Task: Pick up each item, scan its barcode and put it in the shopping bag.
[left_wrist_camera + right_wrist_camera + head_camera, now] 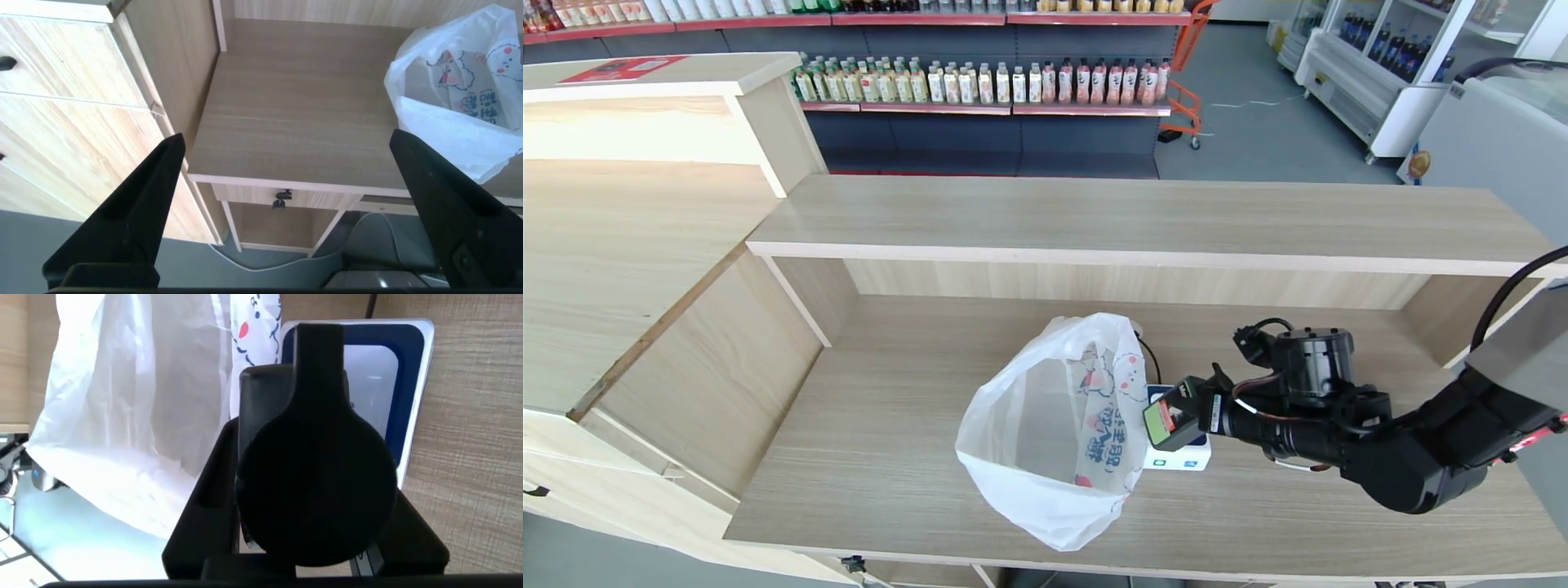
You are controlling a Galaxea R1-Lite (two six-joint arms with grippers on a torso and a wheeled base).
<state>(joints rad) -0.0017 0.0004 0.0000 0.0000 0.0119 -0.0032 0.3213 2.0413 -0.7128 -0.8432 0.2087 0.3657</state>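
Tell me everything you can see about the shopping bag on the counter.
The shopping bag is thin, translucent white plastic with a cartoon print in pink and blue on one side. It stands crumpled on the wooden counter, its mouth open upward, and looks empty. Its printed side is next to the scanner. The right gripper, shut on a small box, is beside it.

A pale wood counter (1143, 220) faces bottle-lined shelves (931, 108) across grey floor (1258, 122), glass-fronted coolers (1356, 90) to the right
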